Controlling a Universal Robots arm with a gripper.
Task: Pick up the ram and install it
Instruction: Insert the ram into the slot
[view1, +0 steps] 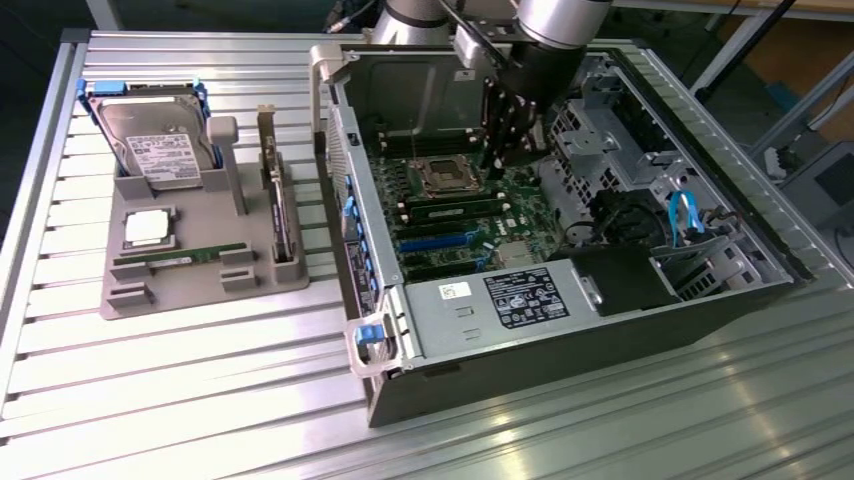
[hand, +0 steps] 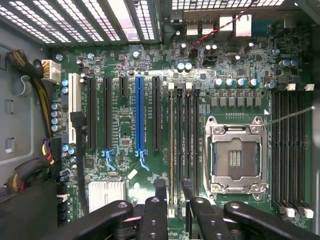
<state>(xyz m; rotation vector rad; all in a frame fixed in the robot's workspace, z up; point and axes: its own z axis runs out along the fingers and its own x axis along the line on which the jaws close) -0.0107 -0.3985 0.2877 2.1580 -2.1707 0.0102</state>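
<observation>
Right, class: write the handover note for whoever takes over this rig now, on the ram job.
Claw: open, empty, hanging inside the case over the motherboard memory slots.
Ram: standing in a motherboard slot beside the processor socket.
Done: this stick is picked up and set in its slot; another stick lies on the grey tray.
Left: move the open claw away and check that the stick is latched.

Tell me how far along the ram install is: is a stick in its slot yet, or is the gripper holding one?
Looks done: one ram stick stands in a slot near the CPU socket. In hand: nothing; the gripper is open, its fingers either side of that stick. Left: whether it is fully latched cannot be told, and a second ram stick lies on the gray tray.
</observation>
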